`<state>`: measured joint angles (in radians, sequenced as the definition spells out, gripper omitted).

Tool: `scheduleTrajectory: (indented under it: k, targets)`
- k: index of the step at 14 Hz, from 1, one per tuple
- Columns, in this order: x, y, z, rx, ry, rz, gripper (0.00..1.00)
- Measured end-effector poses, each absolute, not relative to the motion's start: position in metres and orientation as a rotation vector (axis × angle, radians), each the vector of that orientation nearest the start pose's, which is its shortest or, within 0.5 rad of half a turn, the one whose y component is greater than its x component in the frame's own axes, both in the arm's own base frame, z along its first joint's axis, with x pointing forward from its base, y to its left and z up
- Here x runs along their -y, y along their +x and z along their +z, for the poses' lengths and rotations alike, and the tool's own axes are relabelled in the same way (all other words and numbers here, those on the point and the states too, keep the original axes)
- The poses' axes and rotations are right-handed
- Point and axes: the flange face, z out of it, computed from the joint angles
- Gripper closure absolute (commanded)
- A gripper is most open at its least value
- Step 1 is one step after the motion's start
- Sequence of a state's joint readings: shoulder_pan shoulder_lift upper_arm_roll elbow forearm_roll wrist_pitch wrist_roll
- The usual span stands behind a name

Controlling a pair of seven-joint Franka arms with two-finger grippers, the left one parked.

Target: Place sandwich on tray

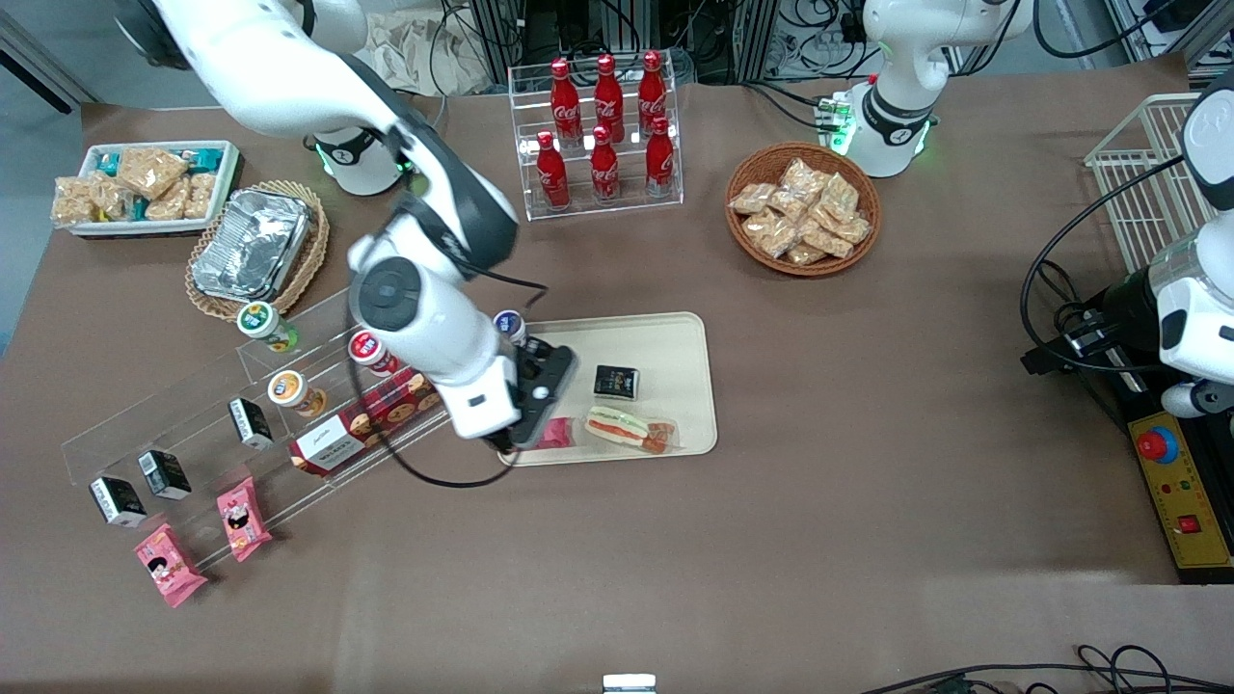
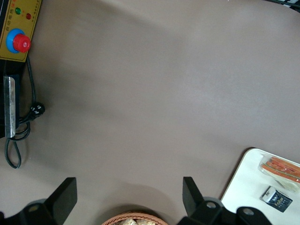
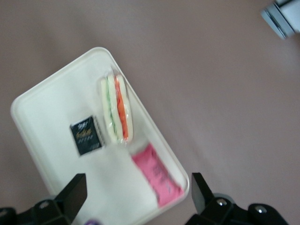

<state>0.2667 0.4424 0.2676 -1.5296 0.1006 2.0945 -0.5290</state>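
Pink snack packets (image 1: 169, 564) lie nearest the front camera as the gripper (image 1: 540, 390), fingers spread wide and empty, hangs over the tray (image 1: 689, 333).
Largest to smallest: tray, then the sandwich (image 1: 617, 425) on it, just beside and below the gripper; 1 careless sweep could nudge it off the near rim. Fingertips hidden in front view.

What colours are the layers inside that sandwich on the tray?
Green, orange and red between pale bread on the sandwich, clearest in the right wrist view.
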Motion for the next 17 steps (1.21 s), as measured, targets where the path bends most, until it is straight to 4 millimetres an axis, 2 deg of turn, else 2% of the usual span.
scheduleTrajectory:
  k: [4,7,10,13,17]
  targets:
    - [-0.269,0.600,0.494,1.184,-2.700,-0.082,0.01]
    - [-0.227,0.598,0.533,1.003,-2.789,-0.096,0.01]
    - [-0.173,0.600,0.553,0.749,-2.879,-0.063,0.01]
    - [-0.125,0.598,0.566,0.592,-2.926,-0.016,0.01]
    - [-0.040,0.589,0.589,0.384,-2.979,0.082,0.01]
